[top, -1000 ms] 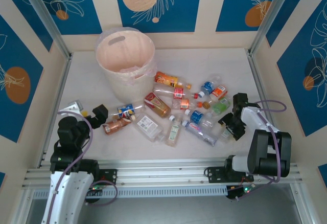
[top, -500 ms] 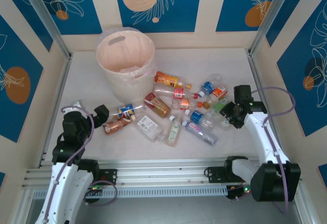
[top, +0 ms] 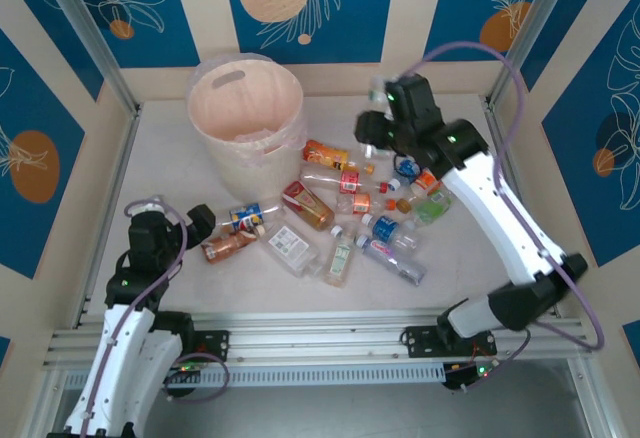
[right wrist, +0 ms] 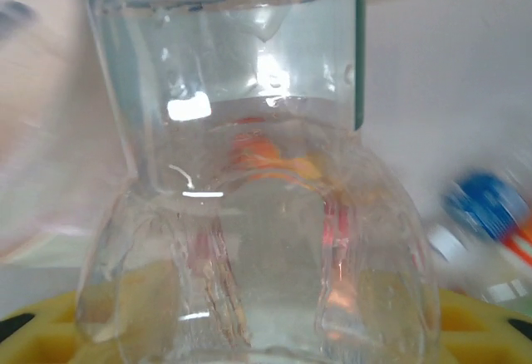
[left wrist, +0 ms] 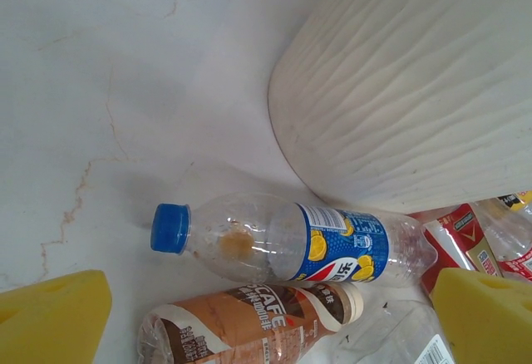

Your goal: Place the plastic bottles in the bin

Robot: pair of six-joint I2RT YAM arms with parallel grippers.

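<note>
The bin (top: 232,163) stands at the far left of the bench (top: 465,258), mouth open. The plastic bottles (top: 340,208) lie scattered on their sides to its right and front. The right pincer (top: 370,130) hangs raised over the far edge of that scatter, pinching a clear bottle (right wrist: 258,181) between its yellow pads (right wrist: 50,335). It is short of the bin, so the step in hand looks like the carry. That should go well if the arm holds its height, crosses the rim squarely and lets go only when the bottle is fully over the opening — a light, springy bottle could bounce off the rim. The left pincer (left wrist: 266,322), spread wide, hovers low above a blue-capped bottle (left wrist: 291,243) lying just beside the bin's wall. Its blue label shows lemons, but the writing is too small to read. The brown bottle (left wrist: 249,324) next to it reads "CAFE".
</note>
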